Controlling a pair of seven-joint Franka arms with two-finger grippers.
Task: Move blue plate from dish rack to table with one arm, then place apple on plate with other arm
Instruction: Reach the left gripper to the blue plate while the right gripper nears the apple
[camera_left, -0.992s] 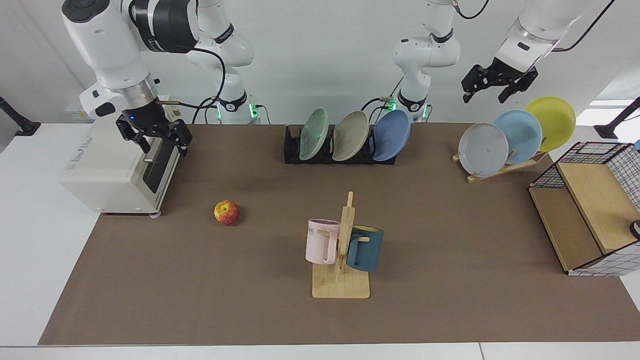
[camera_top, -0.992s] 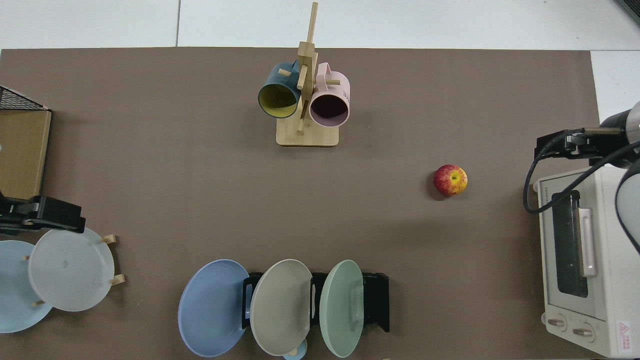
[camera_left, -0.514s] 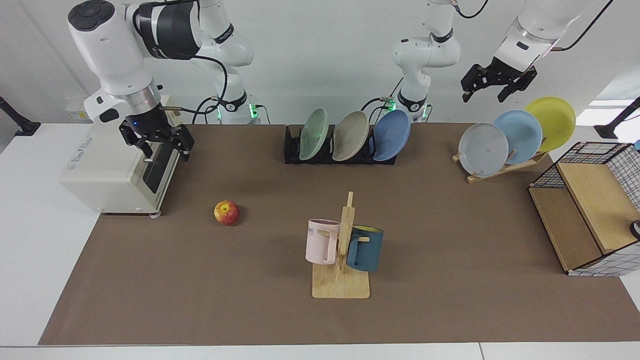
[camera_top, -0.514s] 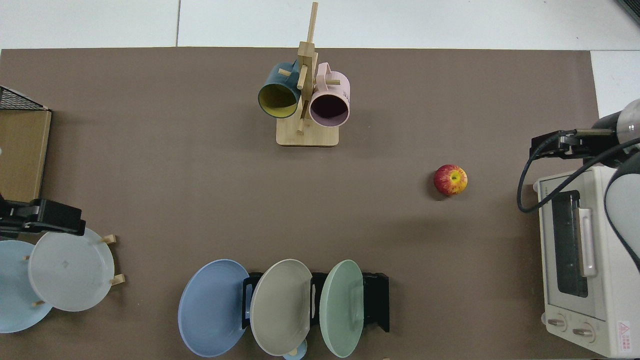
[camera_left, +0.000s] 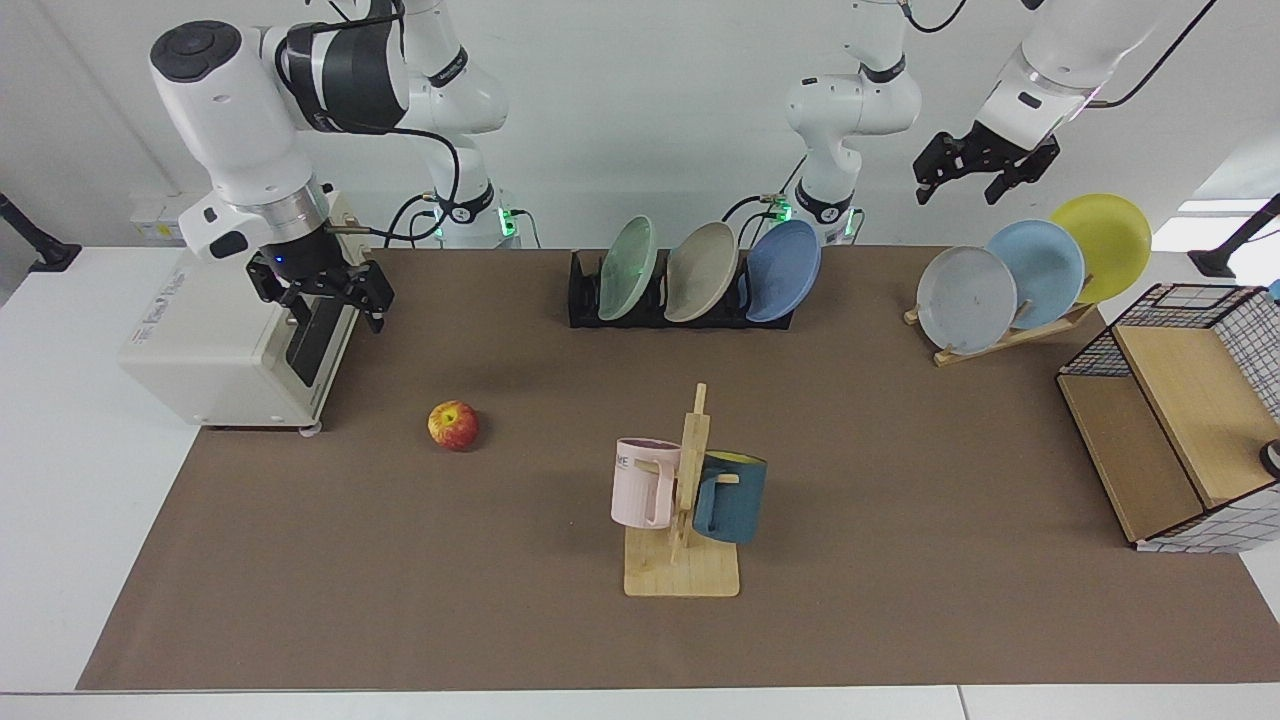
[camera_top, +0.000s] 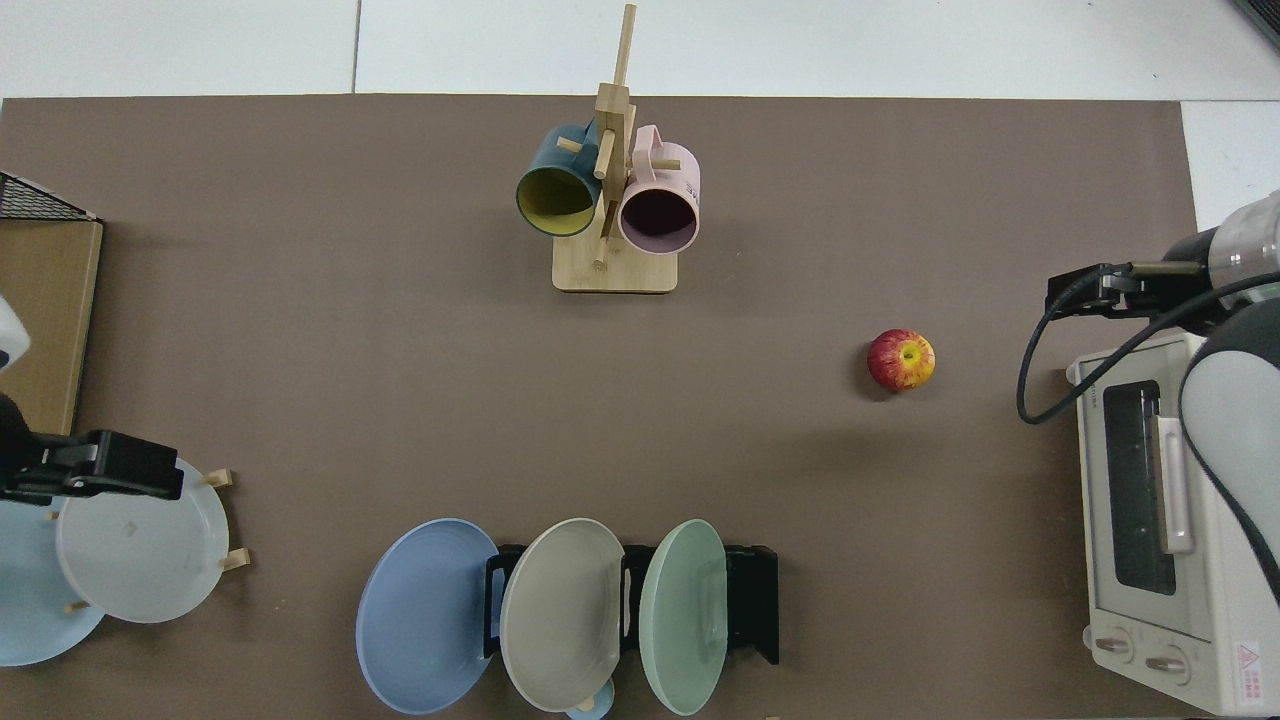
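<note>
Counter (camera_left: 900, 620) filled the frame, brown mat with white borders, nothing yet moved on it.

Dish rack (camera_left: 585, 300) sat at upper centre of the facing view. It carried three tilted plates, and the blue plate (camera_left: 783, 270) stood in the end slot nearest the pale wooden rack (camera_left: 1010, 335). From there I judged the main risk to be mistaken identity: a paler blue plate (camera_left: 1035, 272) leaned on that wooden rack, directly under my left end effector (camera_left: 968, 180), which hung in the upper right with its fingers spread and empty. A straight descent would have taken the wrong dish.

Second risk: the beige plate (camera_left: 702, 271) stood close beside the blue one. A careless pinch on the rim could have knocked it or dragged the black rack along.

Right end effector (camera_left: 322, 297) hovered at mid-left by the toaster oven (camera_left: 200, 350), fingers apart, holding nothing, already moving.

Apple (camera_left: 453, 425) lay loose on the mat in the lower left of centre, well apart from everything. Round, so I expected it could roll if nudged off-centre, or roll off the shallow plate if released high.
</note>
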